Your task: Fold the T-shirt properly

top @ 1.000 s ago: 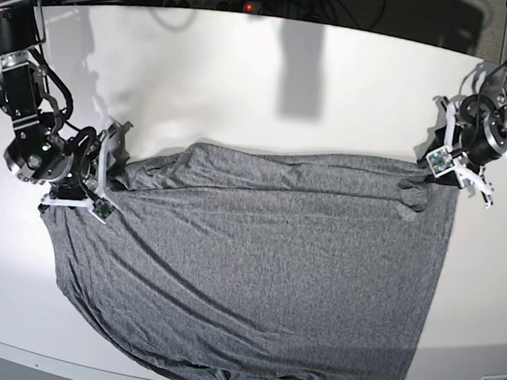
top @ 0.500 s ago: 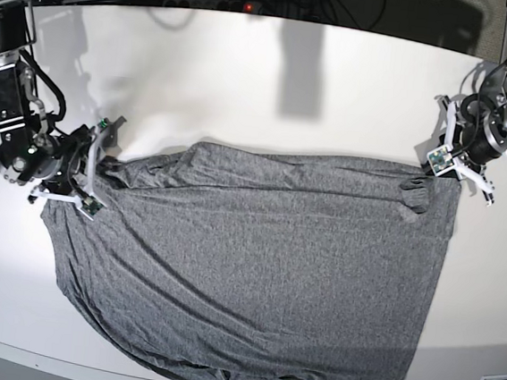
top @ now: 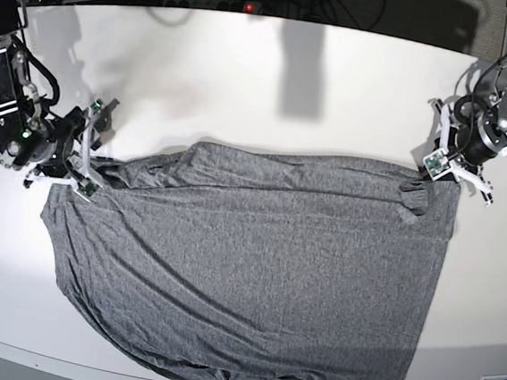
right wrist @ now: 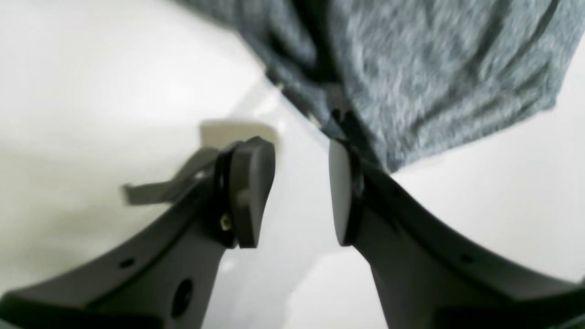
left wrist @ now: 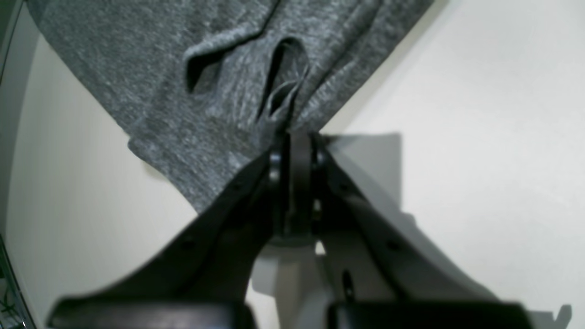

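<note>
White table [top: 246, 81] carries the shirt [top: 255, 271] spread flat toward its near edge, the left gripper [left wrist: 292, 137] pinching only a thin bunch of corner that may slip free, while the right gripper [right wrist: 301, 192] gapes empty beside the opposite corner.

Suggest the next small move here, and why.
Probably close the right end effector on the T-shirt: its fingers stand apart with the cloth edge just ahead, nothing between them, while the left end effector already pinches its corner.
</note>
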Motion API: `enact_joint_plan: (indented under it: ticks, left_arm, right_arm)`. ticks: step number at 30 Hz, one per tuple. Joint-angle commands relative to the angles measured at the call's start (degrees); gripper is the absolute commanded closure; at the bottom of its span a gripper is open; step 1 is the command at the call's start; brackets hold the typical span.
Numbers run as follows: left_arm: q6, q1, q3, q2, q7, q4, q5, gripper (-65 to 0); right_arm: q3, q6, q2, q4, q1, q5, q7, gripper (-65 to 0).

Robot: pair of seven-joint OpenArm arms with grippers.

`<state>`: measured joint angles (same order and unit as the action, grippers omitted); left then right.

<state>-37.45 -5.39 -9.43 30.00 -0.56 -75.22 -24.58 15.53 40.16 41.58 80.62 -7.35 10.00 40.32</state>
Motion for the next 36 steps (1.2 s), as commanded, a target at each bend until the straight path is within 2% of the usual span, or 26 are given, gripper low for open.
enact_joint_plan:
  ticks: [1,4,6,9,16,23,29,30,33,34,36]
  left_arm:
    - [-2.5,-0.6,-0.5,0.2,-3.9,0.8,-2.2,0.0]
    - [-2.5,-0.6,-0.5,0.2,-3.9,0.8,-2.2,0.0]
    - [-2.5,-0.6,-0.5,0.2,-3.9,0.8,-2.2,0.0]
    - [-2.5,-0.6,-0.5,0.2,-3.9,0.8,-2.2,0.0]
    - [-2.5,-0.6,-0.5,0.2,-3.9,0.8,-2.2,0.0]
    - [-2.5,-0.6,-0.5,0.2,-3.9,0.8,-2.2,0.0]
    - [-2.5,-0.6,-0.5,0.2,-3.9,0.8,-2.2,0.0]
    - [-2.5,-0.6,-0.5,0.2,-3.9,0.8,-2.2,0.0]
    - [-2.5,-0.6,-0.5,0.2,-3.9,0.8,-2.2,0.0]
    - [-2.5,-0.6,-0.5,0.2,-3.9,0.8,-2.1,0.0]
    - [-2.5,-0.6,-0.5,0.2,-4.0,0.8,-1.3,0.0]
  right_arm:
    - [-0.5,-0.2,1.1,0.7,-0.6,-2.0,-3.0,-24.0]
    - [-0.5,-0.2,1.1,0.7,0.9,-10.4,-12.3,-24.0]
    - [-0.5,-0.2,1.1,0.2,1.2,-13.8,-16.2,-24.0]
    - [0.3,-0.2,0.9,-1.4,1.4,-15.8,-17.5,-24.0]
    - [6.1,-0.2,0.9,-4.7,1.1,-26.1,-24.2,-24.0]
    - [11.7,-0.8,0.8,-8.8,-3.2,-27.6,-24.3,-24.0]
    - [12.2,-0.2,0.5,-10.6,-4.9,-27.6,-24.2,-23.4]
    - [12.2,-0.2,0.4,-10.6,-4.9,-27.6,-24.2,-19.8]
    - [12.2,-0.2,0.2,-10.6,-4.9,-27.6,-23.5,-3.0]
    - [12.2,-0.2,0.2,-10.6,-4.9,-27.6,-23.4,0.0]
    - [12.2,-0.2,0.2,-10.6,-4.9,-27.6,-23.4,0.0]
